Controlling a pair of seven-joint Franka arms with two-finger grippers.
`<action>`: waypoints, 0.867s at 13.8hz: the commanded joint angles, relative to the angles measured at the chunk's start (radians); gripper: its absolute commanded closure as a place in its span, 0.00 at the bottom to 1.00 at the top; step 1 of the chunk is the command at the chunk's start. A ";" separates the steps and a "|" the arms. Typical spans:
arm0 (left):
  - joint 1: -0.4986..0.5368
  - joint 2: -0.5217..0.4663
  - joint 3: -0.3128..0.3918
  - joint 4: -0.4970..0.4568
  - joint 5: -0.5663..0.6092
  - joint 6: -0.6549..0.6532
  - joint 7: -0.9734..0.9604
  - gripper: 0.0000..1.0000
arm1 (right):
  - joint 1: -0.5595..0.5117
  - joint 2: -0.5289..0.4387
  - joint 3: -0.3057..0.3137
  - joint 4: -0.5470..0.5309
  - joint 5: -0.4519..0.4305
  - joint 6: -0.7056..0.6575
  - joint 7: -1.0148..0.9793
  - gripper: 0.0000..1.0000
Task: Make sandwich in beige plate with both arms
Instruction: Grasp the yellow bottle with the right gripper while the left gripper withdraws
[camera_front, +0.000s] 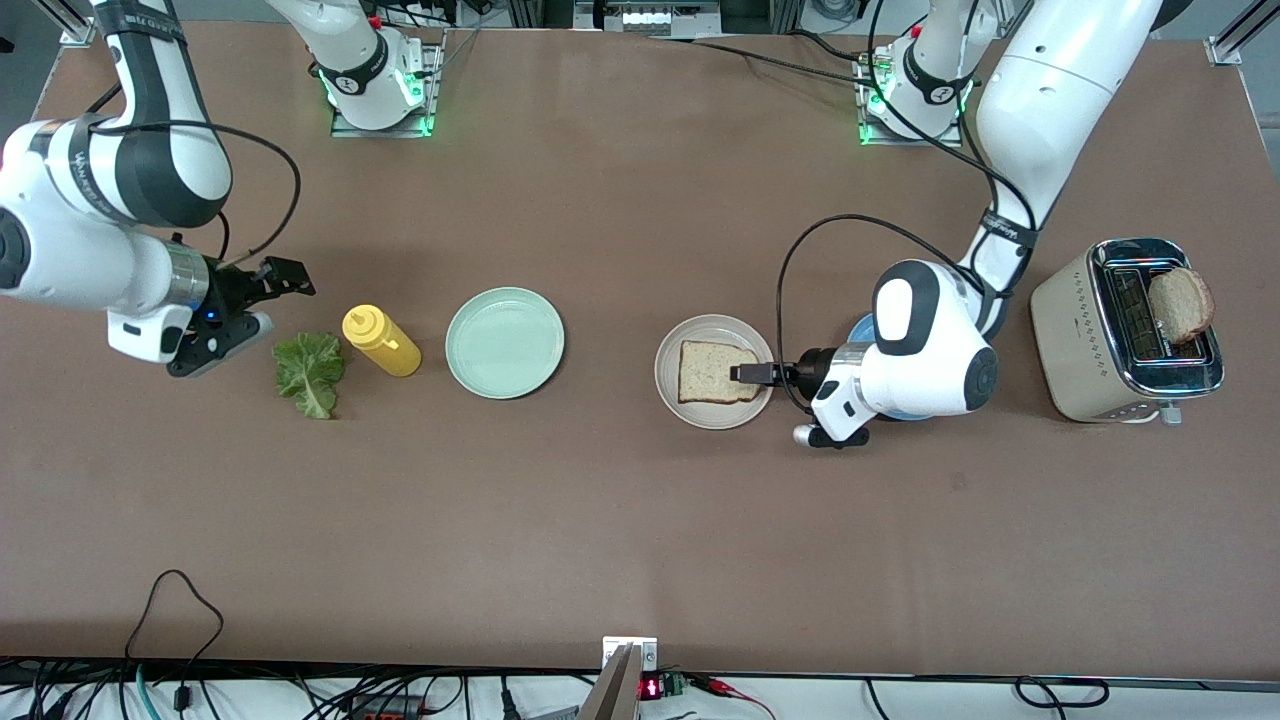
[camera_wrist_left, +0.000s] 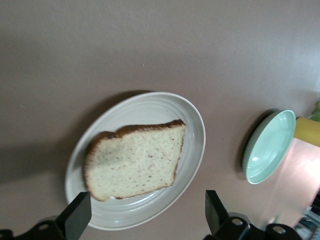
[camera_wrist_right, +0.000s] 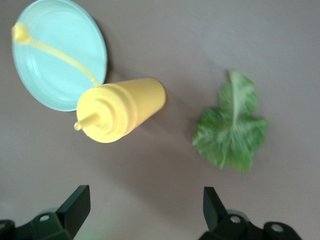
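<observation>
One slice so far: a single bread slice (camera_front: 717, 372) lies flat in the beige plate (camera_front: 668, 385), clear of any gripper; no lettuce or top slice is on it yet.
Bread look: pale speckled crumb, brown crust, roughly square with one domed edge; it fills most of the plate's well.
Bread handling: likely light, soft and easily crushed; a gentle pinch across two crust edges looks safer than pressing the crumb.
Plate position: between the mint-green plate (camera_front: 505, 343) and the blue plate (camera_front: 861, 329), which shows only as a sliver under the left arm.
Left gripper (camera_front: 752, 373): over the plate's rim on the side toward the toaster, jaws spread wide and holding nothing; its wrist view shows the two fingertips (camera_wrist_left: 77, 214) apart with the slice lying free between them.
Lettuce leaf (camera_front: 310, 371): ruffled, green, limp-looking, flat on the table toward the right arm's end; probably flimsy and best taken by its pale rib.
Mustard bottle (camera_front: 381, 341): yellow, between the leaf and the mint-green plate.
Right gripper (camera_front: 280, 280): above the table just beside the leaf, wide open and empty.
Toaster (camera_front: 1126, 331): beige and chrome, at the left arm's end, with a second slice (camera_front: 1180, 305) sticking up from a slot.
</observation>
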 joint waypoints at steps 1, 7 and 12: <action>0.021 -0.085 0.011 -0.008 0.085 -0.078 -0.009 0.00 | -0.043 -0.103 0.011 -0.182 0.119 0.130 -0.283 0.00; 0.077 -0.223 0.049 -0.006 0.281 -0.229 -0.010 0.00 | -0.126 -0.052 0.011 -0.289 0.456 0.259 -1.004 0.00; 0.182 -0.277 0.048 0.072 0.558 -0.316 -0.009 0.00 | -0.189 0.066 0.011 -0.289 0.761 0.249 -1.478 0.00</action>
